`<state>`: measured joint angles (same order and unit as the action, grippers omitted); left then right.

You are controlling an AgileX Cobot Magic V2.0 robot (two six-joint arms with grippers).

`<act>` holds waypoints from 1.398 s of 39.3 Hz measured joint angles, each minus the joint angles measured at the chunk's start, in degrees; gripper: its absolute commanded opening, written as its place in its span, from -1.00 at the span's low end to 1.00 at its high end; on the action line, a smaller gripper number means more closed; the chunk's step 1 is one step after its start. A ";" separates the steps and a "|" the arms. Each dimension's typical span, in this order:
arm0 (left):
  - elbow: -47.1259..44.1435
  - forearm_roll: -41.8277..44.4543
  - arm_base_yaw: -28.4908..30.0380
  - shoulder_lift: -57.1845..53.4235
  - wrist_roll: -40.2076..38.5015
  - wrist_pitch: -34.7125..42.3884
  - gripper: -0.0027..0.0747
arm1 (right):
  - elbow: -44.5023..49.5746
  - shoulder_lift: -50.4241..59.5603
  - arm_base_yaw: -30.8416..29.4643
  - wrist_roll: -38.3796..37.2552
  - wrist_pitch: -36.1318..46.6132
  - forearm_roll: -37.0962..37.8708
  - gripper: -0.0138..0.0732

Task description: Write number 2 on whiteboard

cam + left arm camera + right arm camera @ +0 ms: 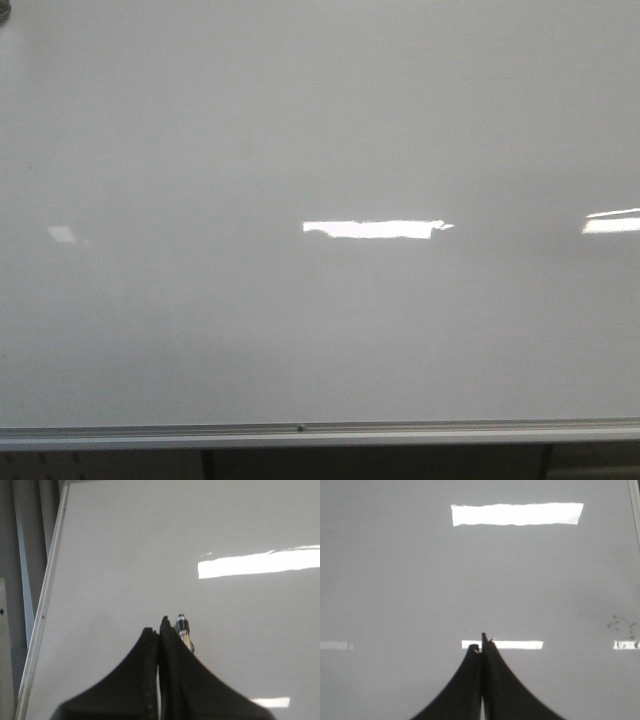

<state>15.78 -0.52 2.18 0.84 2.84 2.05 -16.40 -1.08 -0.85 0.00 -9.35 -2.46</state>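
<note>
The whiteboard (320,130) fills the front view, glossy grey-white, with its silver bottom rail (150,436) below. No number 2 shows on it in any view. Neither gripper shows in the front view. In the left wrist view my left gripper (159,625) is shut over the board (150,540). A thin pen (183,628) with a dark tip and silver body sticks out beside one finger, and its body is hidden behind that finger. In the right wrist view my right gripper (481,644) is shut and empty over the board (420,580).
Bright light reflections (370,229) lie across the board. Its aluminium side frame (47,595) runs beside the left gripper, with grey uprights (22,555) beyond. Faint dark smudges (616,623) mark the board near its other edge (635,510).
</note>
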 measured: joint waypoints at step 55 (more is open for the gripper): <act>21.78 -0.80 0.00 41.77 0.00 -33.98 -0.19 | -19.25 -43.20 0.00 1.24 -19.20 0.08 0.37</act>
<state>37.56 -1.32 2.18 42.61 2.84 -31.93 -35.65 -44.28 -0.85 1.24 -28.55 -2.39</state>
